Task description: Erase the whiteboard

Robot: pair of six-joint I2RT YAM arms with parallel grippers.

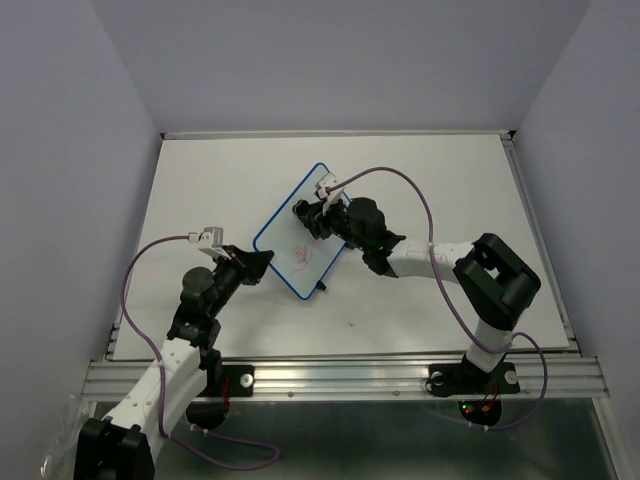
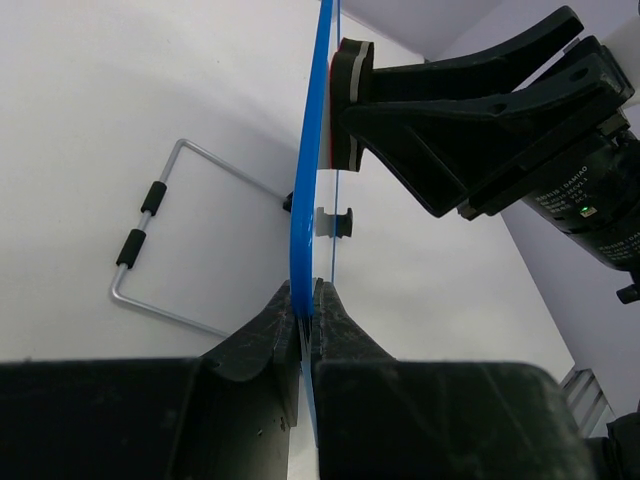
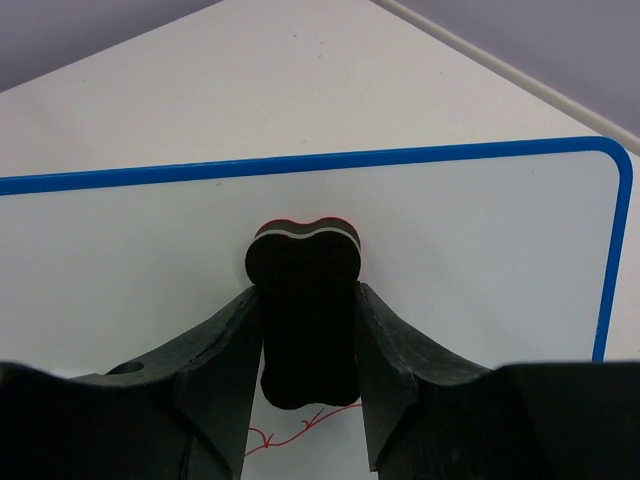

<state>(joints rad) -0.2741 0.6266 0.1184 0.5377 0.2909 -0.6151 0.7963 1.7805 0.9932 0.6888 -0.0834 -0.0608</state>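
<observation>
The whiteboard (image 1: 300,222), white with a thin blue frame, stands tilted in the middle of the table. A red scribble (image 1: 302,255) marks its lower part. My left gripper (image 1: 258,262) is shut on the board's near left edge. In the left wrist view the blue frame (image 2: 310,150) runs up from between the closed jaws of the left gripper (image 2: 305,292). My right gripper (image 3: 308,295) is part open around a black eraser (image 3: 300,340), which presses flat against the board face just above the red scribble (image 3: 300,435). The eraser (image 2: 347,105) also shows edge-on against the board.
A bent wire stand (image 2: 140,235) with black sleeves lies on the table behind the board. An aluminium rail (image 1: 350,375) runs along the table's near edge. Pale walls close in the left, right and back sides.
</observation>
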